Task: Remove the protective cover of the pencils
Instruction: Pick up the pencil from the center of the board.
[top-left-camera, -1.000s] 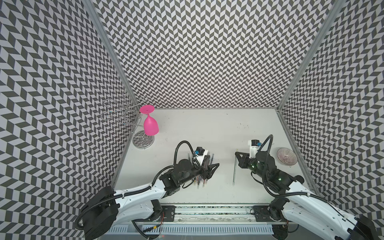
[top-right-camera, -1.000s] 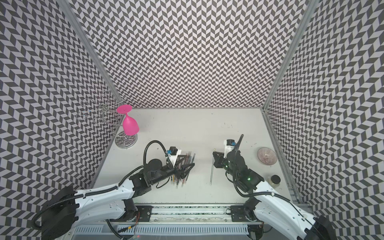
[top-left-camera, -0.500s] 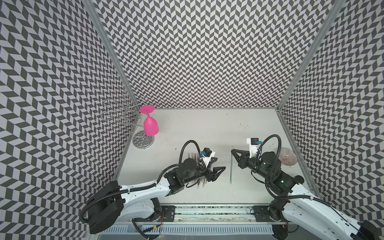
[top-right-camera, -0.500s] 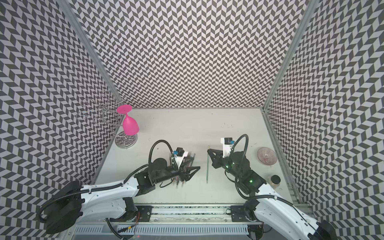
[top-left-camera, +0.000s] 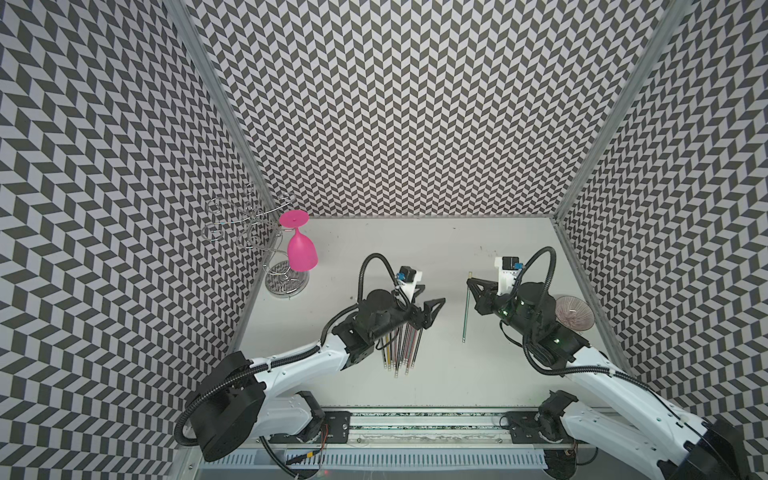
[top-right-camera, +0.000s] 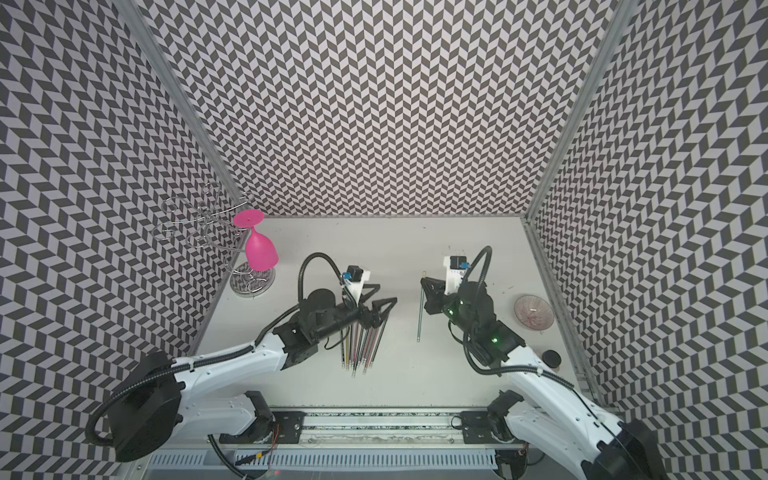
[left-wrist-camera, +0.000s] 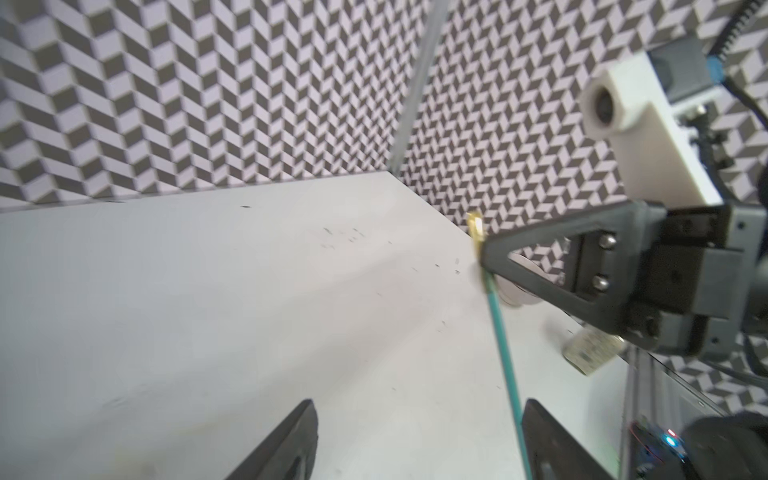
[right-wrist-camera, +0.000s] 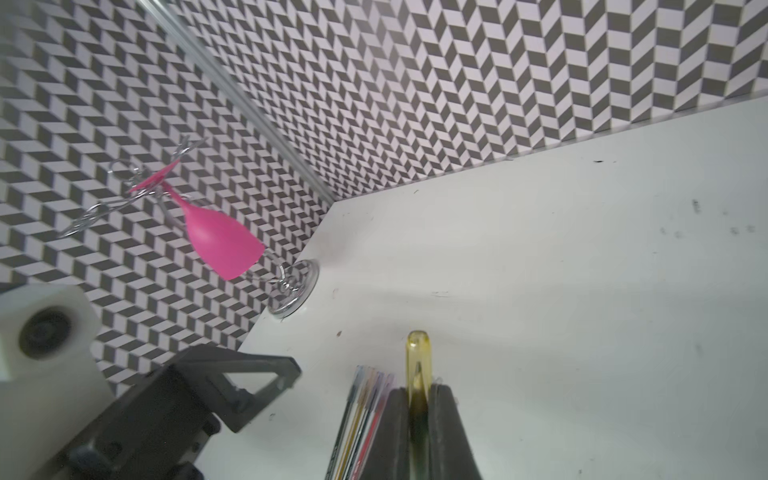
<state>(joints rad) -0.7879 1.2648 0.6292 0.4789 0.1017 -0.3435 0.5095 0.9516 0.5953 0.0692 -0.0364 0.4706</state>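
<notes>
The pencils (top-left-camera: 401, 349) lie bundled on the table (top-left-camera: 436, 245), partly under the left gripper (top-left-camera: 434, 293), whose jaws stand apart. The right gripper (top-left-camera: 469, 281) clamps a separate teal pencil (top-left-camera: 465, 316) at its yellow cap (right-wrist-camera: 417, 353).

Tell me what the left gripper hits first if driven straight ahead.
Probably the green pencil held by the right gripper, crossing just ahead of the left gripper; height is unclear.

1. Pink wine glass (top-left-camera: 302, 252) hangs upside down from wire rack (top-left-camera: 277, 286), far-left corner of table (top-left-camera: 415, 249).
2. Ribbed glass dish (top-right-camera: 534, 311) near right wall.
3. Small dark round object (top-right-camera: 551, 357) nearer the front; identity unclear.
</notes>
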